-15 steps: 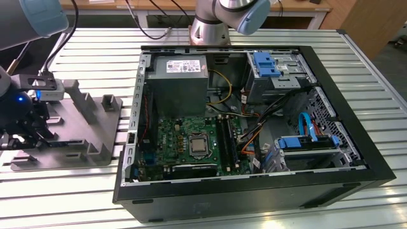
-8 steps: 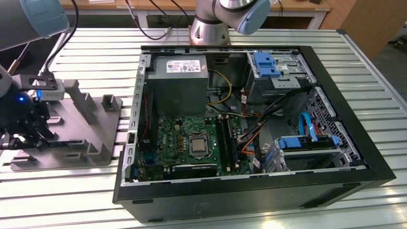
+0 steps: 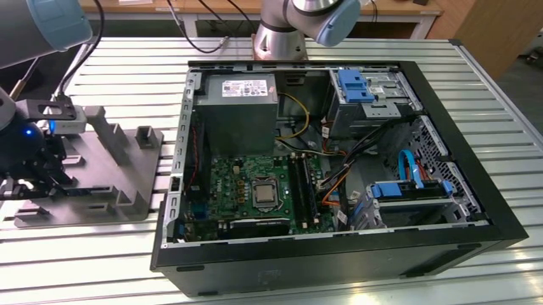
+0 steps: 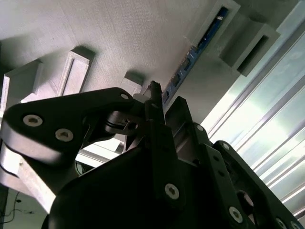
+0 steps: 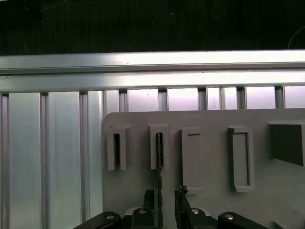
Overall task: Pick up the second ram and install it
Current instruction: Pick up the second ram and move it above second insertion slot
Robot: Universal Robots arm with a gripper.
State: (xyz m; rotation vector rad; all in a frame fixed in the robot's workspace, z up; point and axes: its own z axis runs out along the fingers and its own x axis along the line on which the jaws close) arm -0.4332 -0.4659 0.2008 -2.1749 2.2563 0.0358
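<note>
Inside the spread claw [image 5: 164, 195] stands the second ram [image 4: 188, 64].

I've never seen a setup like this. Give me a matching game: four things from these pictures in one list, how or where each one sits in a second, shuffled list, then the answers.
Things
1. memory stick
2. grey holder
3. computer case
4. gripper

Descriptions
A. black, lying open, with a green board inside
B. dark blue, standing on edge in the grey holder
C. open, straddling the memory stick
D. flat on the table, at the exterior view's left of the computer case

Pairs: 1-B, 2-D, 3-A, 4-C
</note>
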